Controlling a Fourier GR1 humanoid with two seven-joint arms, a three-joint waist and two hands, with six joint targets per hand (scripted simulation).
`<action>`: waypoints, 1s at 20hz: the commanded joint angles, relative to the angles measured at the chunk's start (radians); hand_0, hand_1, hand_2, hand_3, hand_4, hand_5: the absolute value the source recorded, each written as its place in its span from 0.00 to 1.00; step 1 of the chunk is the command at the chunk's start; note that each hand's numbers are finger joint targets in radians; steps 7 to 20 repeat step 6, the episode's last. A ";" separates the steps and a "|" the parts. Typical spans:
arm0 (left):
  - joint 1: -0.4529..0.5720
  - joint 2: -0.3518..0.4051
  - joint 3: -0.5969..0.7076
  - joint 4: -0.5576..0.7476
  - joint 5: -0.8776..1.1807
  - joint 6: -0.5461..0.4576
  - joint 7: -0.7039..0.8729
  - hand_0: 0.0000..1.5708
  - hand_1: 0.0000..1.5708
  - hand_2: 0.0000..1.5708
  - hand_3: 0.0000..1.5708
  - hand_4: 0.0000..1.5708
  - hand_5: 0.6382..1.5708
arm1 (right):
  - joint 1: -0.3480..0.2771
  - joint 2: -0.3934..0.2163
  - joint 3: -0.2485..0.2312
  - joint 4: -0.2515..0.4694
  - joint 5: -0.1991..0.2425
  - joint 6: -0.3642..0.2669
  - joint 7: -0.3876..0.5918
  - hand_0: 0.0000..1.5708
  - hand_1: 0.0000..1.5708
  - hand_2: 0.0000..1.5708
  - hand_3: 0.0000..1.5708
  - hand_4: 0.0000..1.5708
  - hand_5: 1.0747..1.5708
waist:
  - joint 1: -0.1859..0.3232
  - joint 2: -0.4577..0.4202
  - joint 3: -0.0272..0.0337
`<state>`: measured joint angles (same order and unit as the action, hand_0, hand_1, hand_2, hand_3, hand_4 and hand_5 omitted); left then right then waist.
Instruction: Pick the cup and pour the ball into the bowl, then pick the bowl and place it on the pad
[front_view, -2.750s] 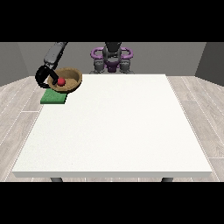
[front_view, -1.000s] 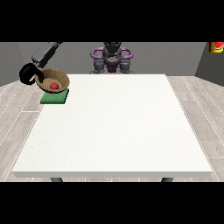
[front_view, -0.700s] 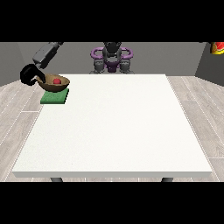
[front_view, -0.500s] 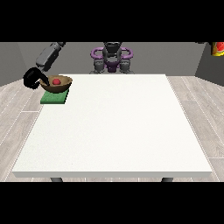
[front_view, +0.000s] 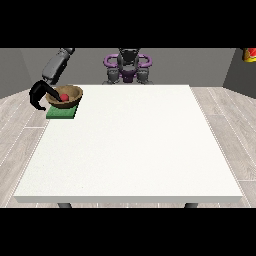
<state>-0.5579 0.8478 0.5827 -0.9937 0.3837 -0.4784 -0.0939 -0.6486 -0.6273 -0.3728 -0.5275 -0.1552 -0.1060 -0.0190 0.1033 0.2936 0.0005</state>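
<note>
Resting on green pad (front_view: 61, 113) at desk (front_view: 130, 145) far left corner, bowl (front_view: 65, 95) with red ball (front_view: 64, 96) is now set down; robot hand (front_view: 39, 95) at view's left is curled at rim; only drawing the hand away remains.

The hand at the view's left (front_view: 39, 93) hangs curled.

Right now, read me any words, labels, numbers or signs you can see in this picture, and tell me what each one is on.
None: no readable text on the bowl, the red ball, the green pad, the white table or the robot hand.
The red and yellow object at the top right corner is cut off by the edge; any marking on it is too small to read.
</note>
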 joint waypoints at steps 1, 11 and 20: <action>-0.013 -0.029 -0.034 -0.082 0.040 0.013 0.101 0.00 0.00 0.00 0.00 0.76 1.00 | 0.018 -0.019 0.034 0.055 0.032 0.060 0.008 0.00 0.00 0.00 0.00 0.00 0.66 | -0.003 -0.065 0.0013; 0.042 -0.048 -0.049 0.017 -0.007 0.016 0.063 0.00 0.00 0.00 0.00 0.76 1.00 | -0.051 -0.075 0.058 -0.028 0.039 0.074 0.147 0.00 0.00 0.00 0.00 0.13 0.61 | -0.040 -0.173 -0.0016; 0.042 -0.048 -0.049 0.017 -0.007 0.016 0.063 0.00 0.00 0.00 0.00 0.76 1.00 | -0.051 -0.075 0.058 -0.028 0.039 0.074 0.147 0.00 0.00 0.00 0.00 0.13 0.61 | -0.040 -0.173 -0.0016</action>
